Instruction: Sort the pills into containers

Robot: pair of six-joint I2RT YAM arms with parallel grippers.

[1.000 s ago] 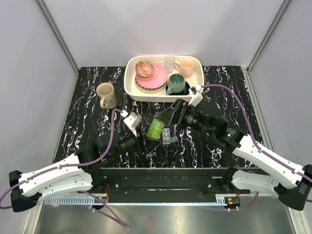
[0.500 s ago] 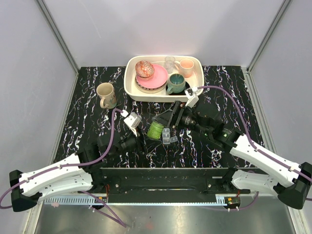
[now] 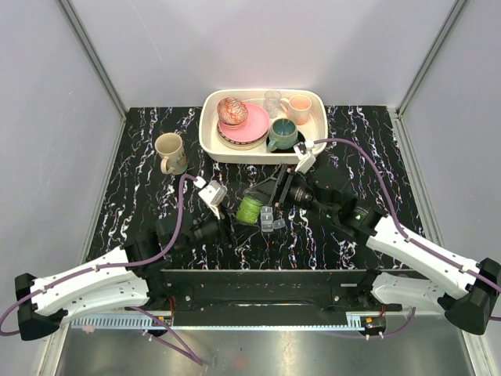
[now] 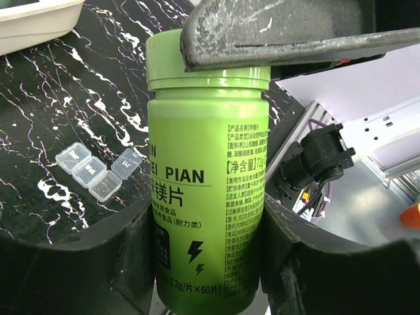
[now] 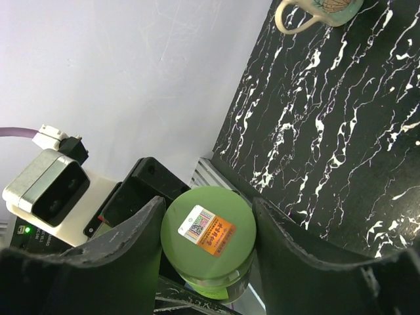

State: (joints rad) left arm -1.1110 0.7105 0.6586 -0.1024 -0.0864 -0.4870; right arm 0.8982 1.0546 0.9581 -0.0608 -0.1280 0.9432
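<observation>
My left gripper point(image 3: 244, 213) is shut on the body of a green bottle point(image 3: 250, 207), holding it tilted above the black marbled table; its jaws press both sides of the label point(image 4: 207, 164). My right gripper point(image 5: 209, 209) reaches in from the right, its two fingers against opposite edges of the bottle's green cap point(image 5: 209, 231), which carries an orange sticker. The containers point(image 3: 268, 219), a short strip of three clear square compartments with one lid open, lie on the table just right of the bottle and show in the left wrist view point(image 4: 92, 172). The pills are out of view.
A white tub point(image 3: 210, 139) at the back holds pink plates, a teal mug point(image 3: 282, 135), a peach cup point(image 3: 300, 108) and a small glass. A beige mug point(image 3: 169, 152) stands at the back left. Both arms crowd the table's middle.
My right gripper has slid left onto the bottle's cap and its jaws have narrowed around it. The left gripper and the bottle have stayed put.
</observation>
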